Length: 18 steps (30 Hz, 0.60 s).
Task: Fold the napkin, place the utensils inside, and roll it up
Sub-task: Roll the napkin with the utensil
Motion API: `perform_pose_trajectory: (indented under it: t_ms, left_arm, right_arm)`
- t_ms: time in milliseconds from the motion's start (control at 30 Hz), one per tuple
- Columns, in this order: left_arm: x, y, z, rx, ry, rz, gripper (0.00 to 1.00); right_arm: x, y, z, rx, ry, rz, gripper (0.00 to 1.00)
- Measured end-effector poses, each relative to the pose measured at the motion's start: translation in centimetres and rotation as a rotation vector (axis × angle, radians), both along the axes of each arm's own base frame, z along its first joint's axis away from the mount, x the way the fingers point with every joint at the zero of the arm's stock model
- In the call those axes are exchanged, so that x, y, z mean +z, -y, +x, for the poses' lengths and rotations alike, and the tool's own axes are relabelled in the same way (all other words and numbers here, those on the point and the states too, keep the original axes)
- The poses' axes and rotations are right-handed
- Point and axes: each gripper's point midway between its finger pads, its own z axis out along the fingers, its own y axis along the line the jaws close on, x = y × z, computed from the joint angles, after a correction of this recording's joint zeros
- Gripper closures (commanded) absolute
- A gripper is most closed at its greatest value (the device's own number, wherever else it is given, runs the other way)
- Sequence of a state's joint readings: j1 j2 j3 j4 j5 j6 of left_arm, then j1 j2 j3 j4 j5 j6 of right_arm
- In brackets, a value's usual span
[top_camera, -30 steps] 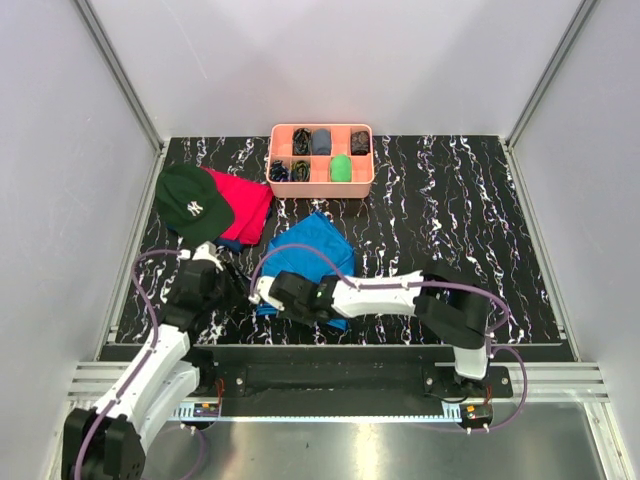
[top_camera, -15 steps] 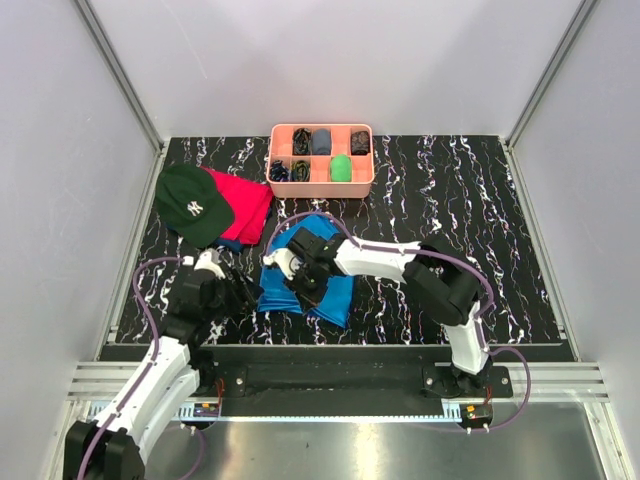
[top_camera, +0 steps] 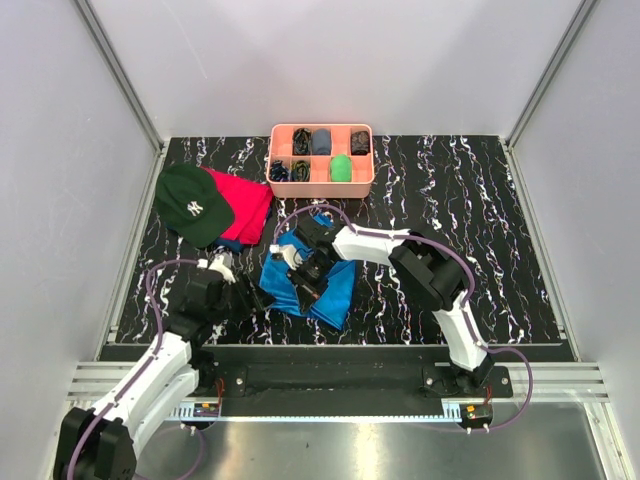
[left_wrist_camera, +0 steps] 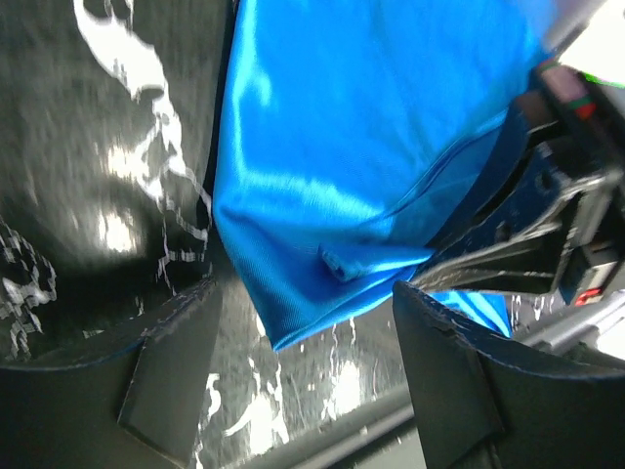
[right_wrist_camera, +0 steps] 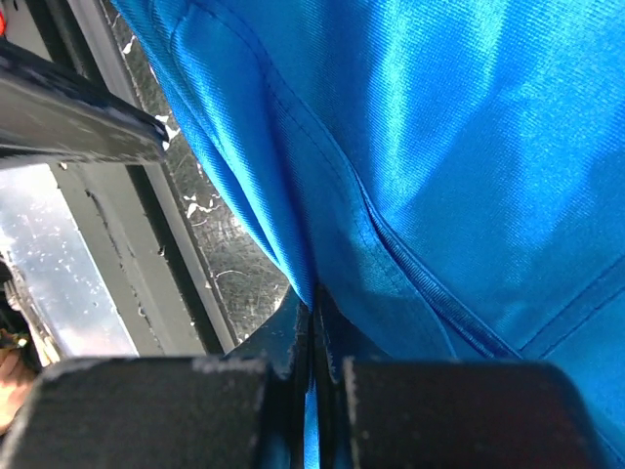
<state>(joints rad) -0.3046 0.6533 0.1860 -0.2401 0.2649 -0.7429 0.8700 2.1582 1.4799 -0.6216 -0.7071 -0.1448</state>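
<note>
The bright blue napkin (top_camera: 336,287) lies bunched on the dark marbled table, in front of centre. My right gripper (top_camera: 304,272) is shut on a fold of it, and the right wrist view shows the cloth (right_wrist_camera: 439,147) pinched between the closed fingers (right_wrist_camera: 293,337). My left gripper (top_camera: 252,297) is open and low at the napkin's left corner. In the left wrist view that corner (left_wrist_camera: 293,322) points into the gap between my two fingers (left_wrist_camera: 171,366) without touching them. The utensils do not show in any view.
A pink tray (top_camera: 320,187) with small items in its compartments stands at the back. A dark green cap (top_camera: 192,205) lies on a red cloth (top_camera: 250,200) at the back left. The table's front edge is close to the left gripper.
My right gripper has moved away from the front edge toward the back. My left gripper has shifted right, up to the napkin's corner.
</note>
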Motion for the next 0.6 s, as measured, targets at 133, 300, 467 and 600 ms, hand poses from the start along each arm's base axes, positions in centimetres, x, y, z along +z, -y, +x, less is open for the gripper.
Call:
perform_pose_trajectory:
  t_ms: [133, 300, 467, 600]
  left_arm:
    - [-0.7, 0.5, -1.0, -0.004, -0.076, -0.026, 0.25]
    - [-0.3, 1.3, -1.5, -0.008, -0.115, -0.081, 0.24]
    - [0.9, 2.5, -1.0, -0.011, -0.113, -0.167, 0.22]
    - [2.3, 3.1, 0.3, 0.019, -0.072, -0.229, 0.21]
  right_arm:
    - [0.0, 0.0, -0.3, 0.004, -0.016, 0.001, 1.00]
    - [-0.1, 0.0, -0.5, 0.006, -0.032, 0.002, 1.00]
    - [-0.1, 0.0, -0.7, 0.007, -0.048, 0.003, 1.00]
    - [-0.1, 0.0, -0.7, 0.007, -0.049, 0.003, 1.00]
